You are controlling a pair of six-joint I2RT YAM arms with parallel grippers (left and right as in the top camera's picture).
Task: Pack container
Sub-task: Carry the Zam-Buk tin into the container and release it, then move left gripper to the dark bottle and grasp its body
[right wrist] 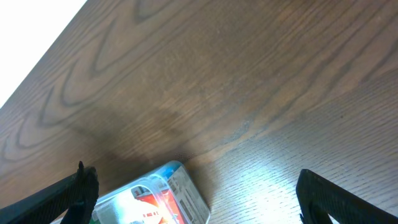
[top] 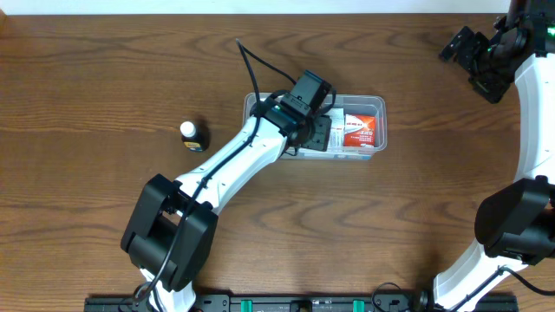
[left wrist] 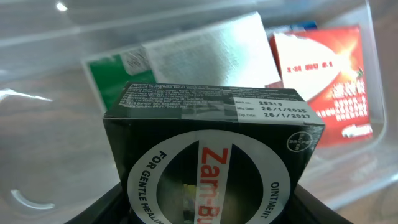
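The clear plastic container (top: 379,106) sits at the middle of the table. A red and white box (top: 359,129) lies in its right half, and shows in the left wrist view (left wrist: 323,81) beside a green and white box (left wrist: 186,59). My left gripper (top: 319,130) is over the container's left half, shut on a black ointment box (left wrist: 214,149) held above the green box. A small dark bottle with a white cap (top: 192,135) stands on the table left of the container. My right gripper (top: 473,54) is open and empty at the far right; its view shows the container (right wrist: 155,196) from afar.
The wooden table (top: 104,78) surrounds the container. The left arm (top: 234,165) reaches diagonally from the front left over the table. The right arm (top: 529,113) runs along the right edge.
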